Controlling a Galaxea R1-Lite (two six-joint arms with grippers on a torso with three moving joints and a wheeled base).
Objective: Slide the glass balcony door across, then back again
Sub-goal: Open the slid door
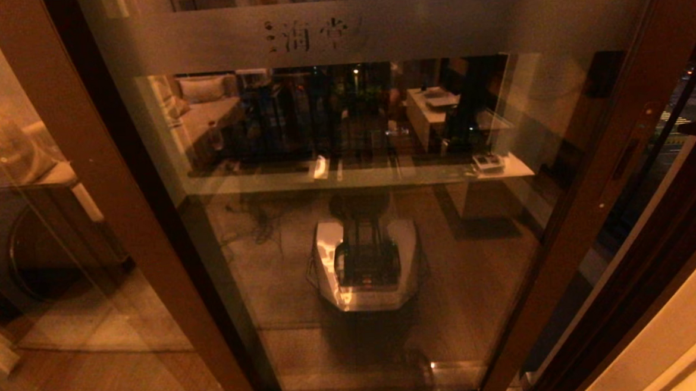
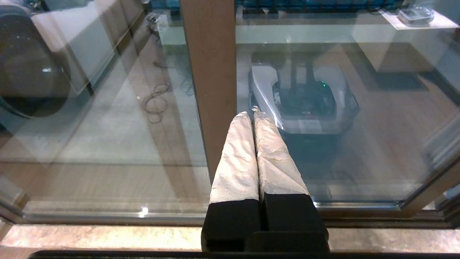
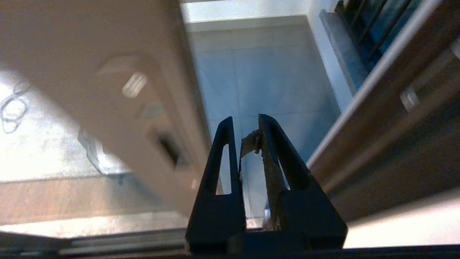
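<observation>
The glass balcony door fills the middle of the head view, with its frosted band near the top. Its right stile carries a narrow handle slot. A dark gap separates that stile from the jamb. In the right wrist view my right gripper stands slightly open and empty before this gap, beside the stile and its slot. In the left wrist view my left gripper, shut with white-wrapped fingers, points at the glass beside a wide brown post. Only the right gripper's tip shows in the head view.
A fixed glass panel with a wide brown post stands to the left. The door jamb rises on the right, with tiled balcony floor and black-barred windows beyond. The glass reflects my own base. The floor track runs below.
</observation>
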